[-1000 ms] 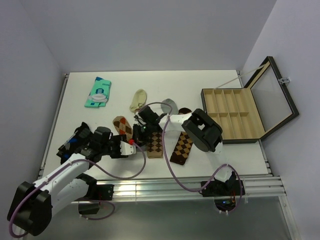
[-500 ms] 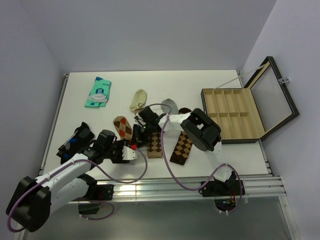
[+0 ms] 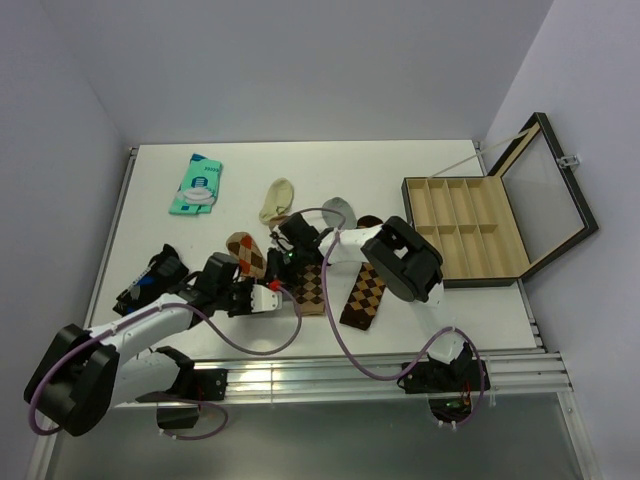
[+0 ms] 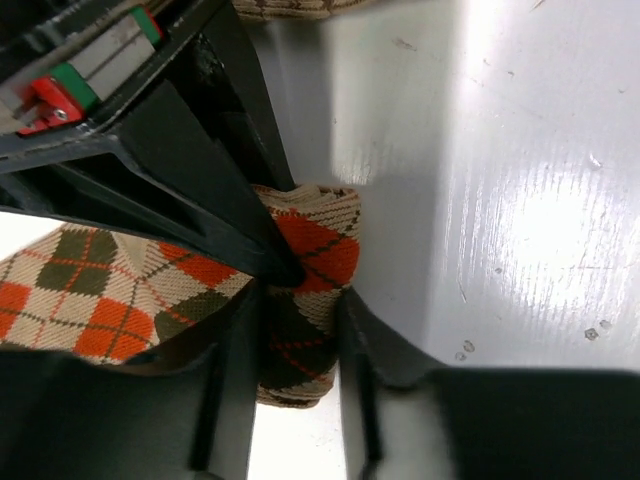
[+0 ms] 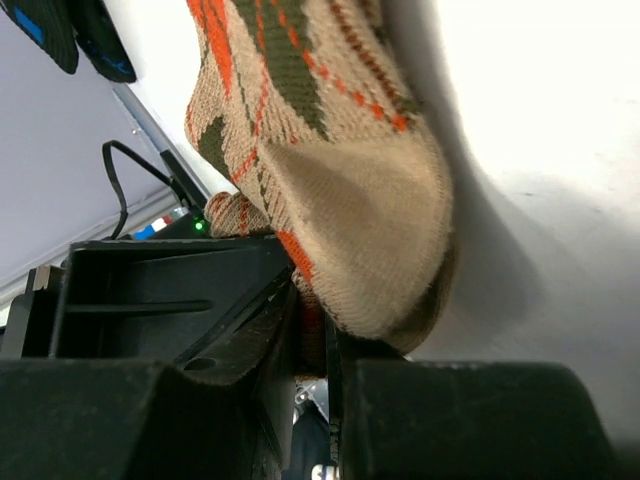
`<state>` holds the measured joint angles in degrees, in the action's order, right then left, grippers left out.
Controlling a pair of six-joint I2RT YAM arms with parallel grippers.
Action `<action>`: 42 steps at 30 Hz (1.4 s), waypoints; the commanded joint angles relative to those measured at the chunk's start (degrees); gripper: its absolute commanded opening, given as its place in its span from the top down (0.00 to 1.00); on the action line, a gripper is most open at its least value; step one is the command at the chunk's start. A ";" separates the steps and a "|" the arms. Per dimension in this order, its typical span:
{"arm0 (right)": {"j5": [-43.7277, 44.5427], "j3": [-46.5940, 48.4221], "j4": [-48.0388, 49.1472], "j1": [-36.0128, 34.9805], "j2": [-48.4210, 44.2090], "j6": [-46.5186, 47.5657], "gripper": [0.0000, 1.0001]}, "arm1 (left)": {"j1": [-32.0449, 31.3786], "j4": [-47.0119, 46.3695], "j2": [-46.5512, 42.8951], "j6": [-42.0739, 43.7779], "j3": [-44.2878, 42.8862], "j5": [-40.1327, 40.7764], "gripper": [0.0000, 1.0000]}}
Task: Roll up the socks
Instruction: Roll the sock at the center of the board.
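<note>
Left of the open box (image 3: pixel 482 281), on the surface (image 3: pixel 330 170): red-orange sock (image 3: pixel 247 255), rolled end clamped in the left hand (image 4: pixel 300 330), same end pinched in the closed right hand (image 5: pixel 310 340). Pull taut; roll tight, straight, edges aligned.

Tan argyle sock (image 4: pixel 310 255) with red-orange and olive diamonds; white table (image 4: pixel 500 200).

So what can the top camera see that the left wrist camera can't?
Only the top camera: the open box, the teal packet, the cream sock and the dark brown sock. Only the left wrist camera: up close, the folded sock end pinched in the left claw. Both: the red-orange sock and the white table.
</note>
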<state>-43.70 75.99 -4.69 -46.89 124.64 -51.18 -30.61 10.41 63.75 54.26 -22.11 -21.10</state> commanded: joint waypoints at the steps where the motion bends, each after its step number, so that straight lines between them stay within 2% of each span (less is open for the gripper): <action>1: 1.78 -1.98 0.64 0.23 -1.24 -0.50 0.96 | -0.24 3.55 3.30 0.05 -1.97 0.98 0.66; 2: 1.87 -2.16 1.43 0.31 -1.76 -0.68 0.93 | -0.24 4.43 4.10 0.14 -3.19 0.63 0.73; 4: 2.83 -3.12 2.22 0.40 -2.55 -1.03 0.80 | -0.24 7.85 6.64 0.41 -5.39 0.01 0.80; 5: 3.88 -3.39 2.23 0.49 -3.69 -0.94 0.75 | -0.24 9.17 7.44 0.41 -6.10 -0.60 0.87; 6: 4.85 -4.61 2.58 0.57 -4.48 -1.03 0.67 | -0.33 11.79 8.75 0.41 -6.89 -1.39 0.90; 8: 8.88 -7.93 4.41 0.66 -8.16 -1.82 0.60 | -0.15 13.57 9.38 0.41 -8.56 -2.45 0.96; 9: 10.38 -9.35 4.42 1.01 -9.75 -2.08 0.54 | -0.15 15.06 9.47 0.32 -9.00 -3.50 0.97; 12: 17.14 -15.76 8.72 1.89 -16.95 -2.87 0.46 | 0.02 17.70 9.73 0.41 -11.11 -5.87 1.00; 17: 26.46 -27.44 12.85 3.12 -28.98 -4.89 0.44 | 1.95 27.71 13.15 1.63 -17.78 -11.06 1.00; 21: 36.64 -34.40 15.58 3.30 -36.03 -4.37 0.44 | 5.03 35.27 19.11 4.09 -23.58 -16.33 1.00; 24: 39.83 -39.24 18.57 3.04 -41.31 -2.44 0.45 | 7.66 42.04 23.94 7.08 -28.07 -19.67 1.00; 26: 43.52 -41.88 20.50 1.64 -45.70 0.63 0.45 | 9.86 46.86 26.85 9.53 -31.41 -21.26 1.00; 28: 52.44 -42.76 20.42 -0.64 -49.82 4.74 0.45 | 10.92 50.04 31.60 11.21 -34.56 -22.22 1.00; 31: 58.10 -44.52 23.22 -7.84 -53.09 12.57 0.44 | 12.68 57.15 38.19 14.29 -38.87 -23.37 1.00; 32: 58.12 -45.56 26.10 -11.08 -54.23 14.60 0.43 | 13.29 58.57 39.69 15.69 -39.84 -23.63 1.00; 36: 53.29 -46.98 33.06 -15.14 -53.45 23.73 0.43 | 14.35 64.81 46.98 18.33 -44.32 -24.51 1.00; 38: 50.23 -46.02 35.09 -16.38 -51.00 26.03 0.42 | 14.53 66.84 49.18 18.43 -45.39 -24.60 1.00; 42: 49.50 -41.37 34.83 -18.58 -43.88 31.56 0.41 | 14.61 68.16 51.65 17.72 -46.53 -24.17 1.00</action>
<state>6.17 31.44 26.24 -64.07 76.93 -27.18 -16.08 73.36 113.95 69.69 -67.33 -44.40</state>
